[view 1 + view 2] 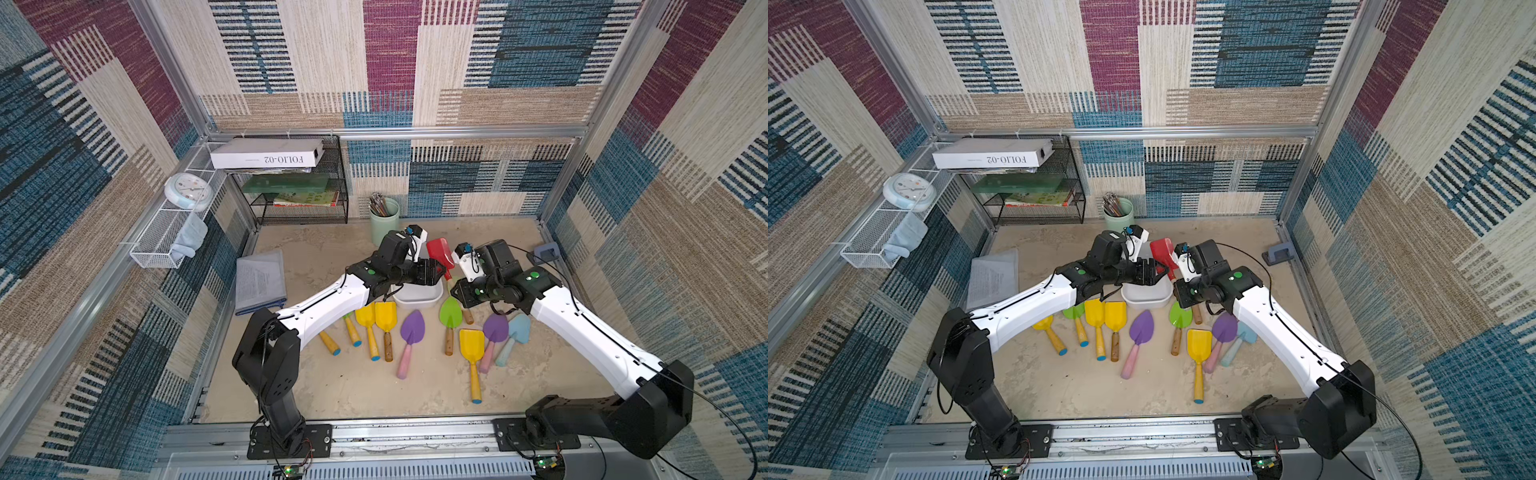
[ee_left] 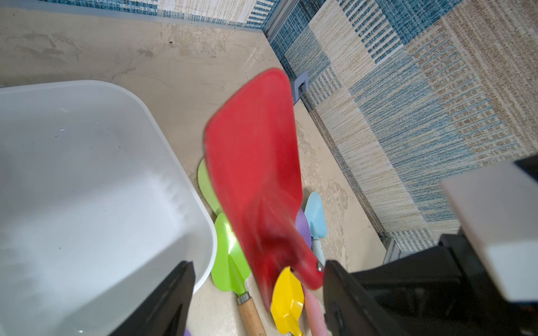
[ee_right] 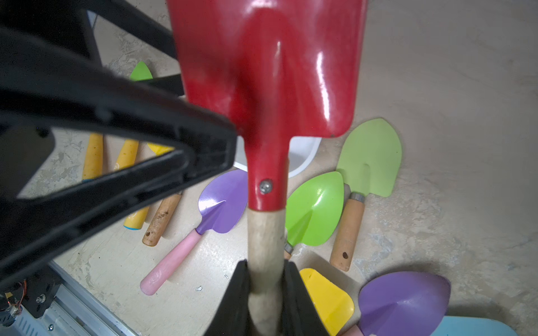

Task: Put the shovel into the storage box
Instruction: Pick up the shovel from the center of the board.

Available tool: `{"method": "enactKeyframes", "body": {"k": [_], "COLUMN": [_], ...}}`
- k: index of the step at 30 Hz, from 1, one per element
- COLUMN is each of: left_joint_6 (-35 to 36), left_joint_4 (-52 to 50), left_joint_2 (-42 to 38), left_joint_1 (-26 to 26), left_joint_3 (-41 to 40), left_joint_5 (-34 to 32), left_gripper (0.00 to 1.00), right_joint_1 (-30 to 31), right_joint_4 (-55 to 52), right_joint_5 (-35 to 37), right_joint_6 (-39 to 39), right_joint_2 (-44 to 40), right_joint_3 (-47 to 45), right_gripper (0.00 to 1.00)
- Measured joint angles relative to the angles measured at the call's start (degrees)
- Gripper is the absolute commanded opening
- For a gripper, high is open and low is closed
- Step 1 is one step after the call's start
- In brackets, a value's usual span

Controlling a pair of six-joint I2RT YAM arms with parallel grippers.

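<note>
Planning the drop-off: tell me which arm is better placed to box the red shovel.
Left, probably: the left gripper hangs open over the rim of the storage box, jaws straddling the red shovel. The right gripper clamps its wooden handle beside the box.

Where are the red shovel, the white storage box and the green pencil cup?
red shovel (image 3: 267,87): right wrist view, on the middle of its blade.
storage box (image 1: 417,301): in a top view, on its near wall.
green cup (image 1: 381,227): in a top view, on its outer wall.

Glossy red, pale-handled shovel (image 3: 267,72) in the black right gripper (image 3: 266,291) — just beyond it a plain white storage box (image 1: 419,297); walls (image 1: 540,62) patchwork blue, plum, beige stripes.
</note>
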Motion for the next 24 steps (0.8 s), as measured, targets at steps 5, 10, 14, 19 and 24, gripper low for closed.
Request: {"method": "enactKeyframes", "body": {"k": [5, 10, 14, 19, 24], "left_joint_6": [-0.9, -2.1, -2.2, -2.4, -3.6], "left_joint_4": [2.0, 4.7, 7.2, 8.7, 9.7], "left_joint_2": [-0.4, -1.6, -2.3, -2.6, -2.6], "left_joint_1": [0.0, 0.0, 0.0, 0.0, 0.0], "left_joint_3": [-1.3, -2.9, -4.2, -5.2, -5.5], "left_joint_5": [-1.4, -3.1, -4.6, -6.2, -7.5], "left_gripper": [0.45, 0.38, 0.32, 0.21, 0.00], "right_joint_1": [0.5, 0.6, 0.7, 0.7, 0.9], "right_joint_4": [0.0, 0.9, 1.4, 2.1, 2.5], "right_joint_5": [-0.2, -0.4, -0.7, -1.7, -2.1], "right_joint_6": [0.0, 0.2, 0.7, 1.3, 1.7], "right_joint_2": [0.6, 0.9, 1.0, 1.0, 1.0], "right_joint_3": [0.0, 0.0, 0.0, -0.4, -0.6], "right_gripper": [0.00, 0.00, 0.00, 0.00, 0.00]}}
